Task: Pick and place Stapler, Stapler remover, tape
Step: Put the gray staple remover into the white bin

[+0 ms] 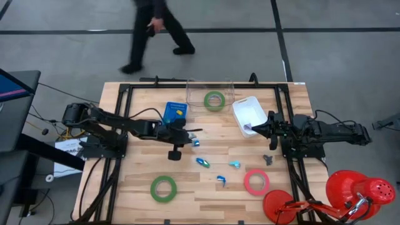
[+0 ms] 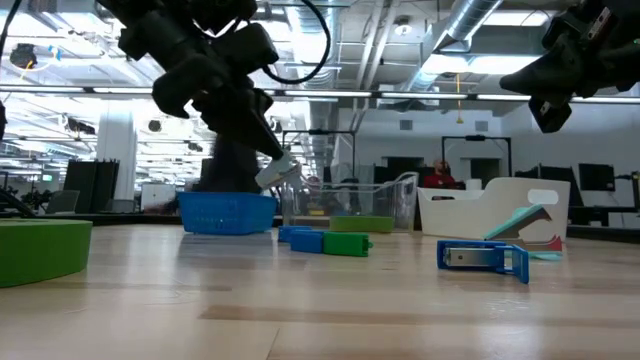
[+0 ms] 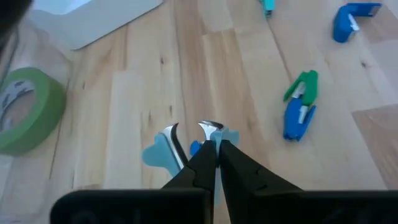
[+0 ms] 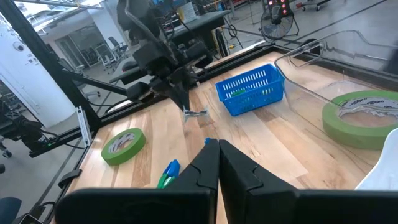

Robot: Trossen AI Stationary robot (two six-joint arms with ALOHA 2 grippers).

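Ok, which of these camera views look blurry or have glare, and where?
High view: the person walking past the table is smeared. Low view: the near green tape is soft and the ceiling lights glare. Left wrist view: the green tape at the edge is blurred. Right wrist view: the left gripper looks soft.

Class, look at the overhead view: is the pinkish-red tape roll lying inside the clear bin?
No, the pinkish-red tape roll lies on the bare table; the clear bin holds a green roll.

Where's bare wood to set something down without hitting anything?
Bare wood lies between the green tape roll and the blue basket, and along the front edge between that roll and the pink tape roll. The small staplers crowd the centre.
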